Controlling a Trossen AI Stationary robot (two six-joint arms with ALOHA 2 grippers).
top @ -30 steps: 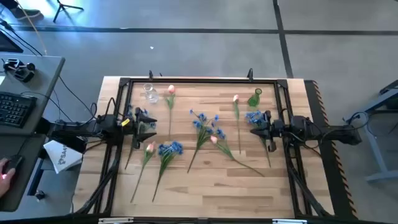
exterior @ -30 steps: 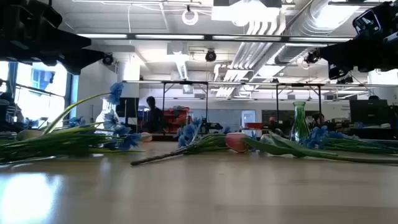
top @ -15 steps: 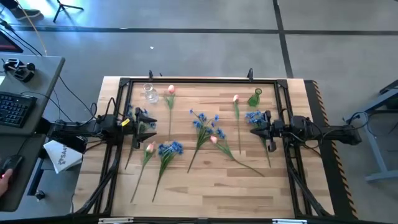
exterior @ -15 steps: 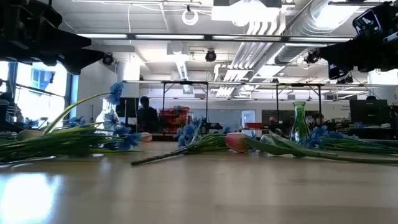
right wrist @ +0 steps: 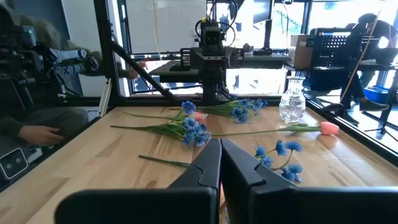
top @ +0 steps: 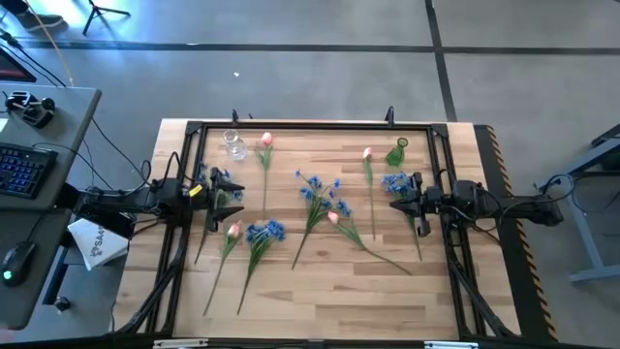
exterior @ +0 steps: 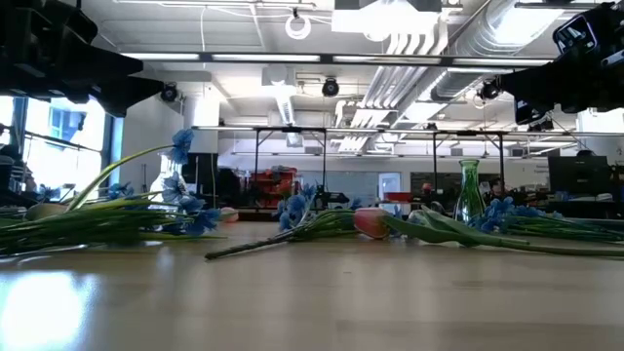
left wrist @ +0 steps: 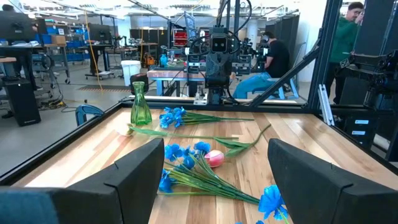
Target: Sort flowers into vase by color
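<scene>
Pink tulips (top: 264,141) (top: 367,153) and blue-blossom stems (top: 263,232) (top: 312,189) lie flat and scattered on the wooden table. A clear vase (top: 233,145) stands at the far left and a green vase (top: 398,152) at the far right. My left gripper (top: 215,200) (left wrist: 214,180) hovers open over the left side, above a blue stem (top: 219,178). My right gripper (top: 415,204) (right wrist: 219,158) hovers shut over the right side, beside a blue cluster (top: 395,181). Neither touches a flower.
A black frame (top: 310,126) runs around the table top. A desk with a keyboard (top: 21,170) and mouse stands left of the table. Bare wood lies along the near edge (top: 320,301). People sit and stand in the room beyond (left wrist: 277,53).
</scene>
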